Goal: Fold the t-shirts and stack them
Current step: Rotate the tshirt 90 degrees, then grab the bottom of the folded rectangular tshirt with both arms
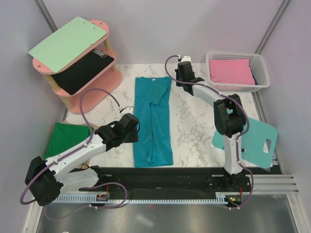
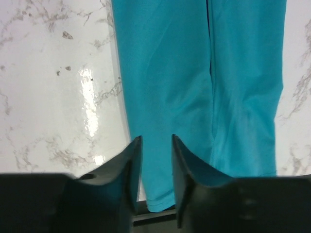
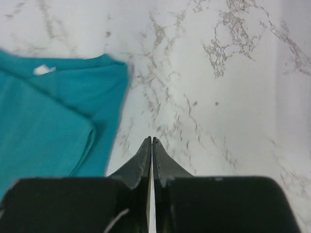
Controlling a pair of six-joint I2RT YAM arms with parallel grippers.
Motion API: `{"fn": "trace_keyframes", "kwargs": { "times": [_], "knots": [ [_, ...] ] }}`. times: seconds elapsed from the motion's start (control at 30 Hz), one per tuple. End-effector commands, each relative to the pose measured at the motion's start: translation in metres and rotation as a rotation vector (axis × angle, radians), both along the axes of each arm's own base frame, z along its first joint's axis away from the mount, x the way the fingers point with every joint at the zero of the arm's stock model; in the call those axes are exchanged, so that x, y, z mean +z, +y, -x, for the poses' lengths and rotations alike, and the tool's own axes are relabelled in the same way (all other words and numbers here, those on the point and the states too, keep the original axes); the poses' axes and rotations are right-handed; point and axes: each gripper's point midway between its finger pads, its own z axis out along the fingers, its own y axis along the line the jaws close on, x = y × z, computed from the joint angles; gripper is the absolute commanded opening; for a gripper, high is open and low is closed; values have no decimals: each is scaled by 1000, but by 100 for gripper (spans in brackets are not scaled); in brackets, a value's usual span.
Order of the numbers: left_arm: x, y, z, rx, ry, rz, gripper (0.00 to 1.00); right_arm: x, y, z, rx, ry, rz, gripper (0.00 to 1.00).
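A teal-blue t-shirt lies on the marble table folded into a long narrow strip, collar at the far end. My left gripper hovers at the strip's left edge near the hem. In the left wrist view the left gripper stands open by a narrow gap, nothing pinched, with the teal cloth below. My right gripper is beside the collar's right corner. In the right wrist view it is shut over bare marble, the teal cloth to its left. A dark green t-shirt lies folded at the left edge.
A pink three-tier shelf at the back left carries a mint-green clipboard and a black one. A white basket with pink cloth stands at the back right. A teal plastic board lies at the right edge.
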Motion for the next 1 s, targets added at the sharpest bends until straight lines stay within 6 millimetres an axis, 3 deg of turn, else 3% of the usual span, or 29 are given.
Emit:
{"fn": "trace_keyframes", "kwargs": {
  "times": [0.0,0.03,0.07,0.1,0.13,0.17,0.23,0.27,0.3,0.37,0.4,0.43,0.47,0.5,0.53,0.57,0.6,0.77,0.97],
  "knots": [
    [-4,5,-5,34,-20,-21,54,117,38,54,154,-131,-277,17],
    [-6,6,-5,48,-15,-17,69,87,35,78,146,-37,-303,36],
    [-10,5,-4,49,2,-18,76,101,36,97,173,-38,-353,46],
    [-16,6,-2,56,20,-21,81,96,44,116,228,4,-400,55],
    [-21,6,0,71,40,-15,84,64,43,143,227,91,-431,66],
    [-27,5,3,70,71,-10,84,70,42,161,246,95,-458,71],
    [-39,3,11,82,127,7,84,48,41,206,283,190,-501,75],
    [-48,5,17,87,161,1,84,40,40,221,285,226,-512,75],
    [-52,5,21,106,179,16,83,16,35,249,293,310,-530,75],
    [-62,6,33,112,220,33,82,17,30,275,300,339,-558,75],
    [-65,6,37,124,232,51,81,-1,23,296,285,397,-557,74],
    [-67,5,42,124,247,72,81,6,24,309,318,401,-583,74],
    [-74,9,50,128,266,77,80,3,21,319,311,423,-583,74],
    [-69,6,52,132,254,125,79,-10,13,335,293,474,-571,73],
    [-68,3,57,124,265,158,79,-3,15,343,317,473,-592,72],
    [-75,7,65,123,280,167,78,-3,14,351,307,489,-608,71],
    [-68,4,66,122,257,220,77,-10,13,362,302,517,-626,70],
    [-71,4,85,95,283,303,75,-9,28,399,327,592,-742,67],
    [-83,1,99,83,378,283,73,-31,43,436,350,718,-792,66]
  ]
}}
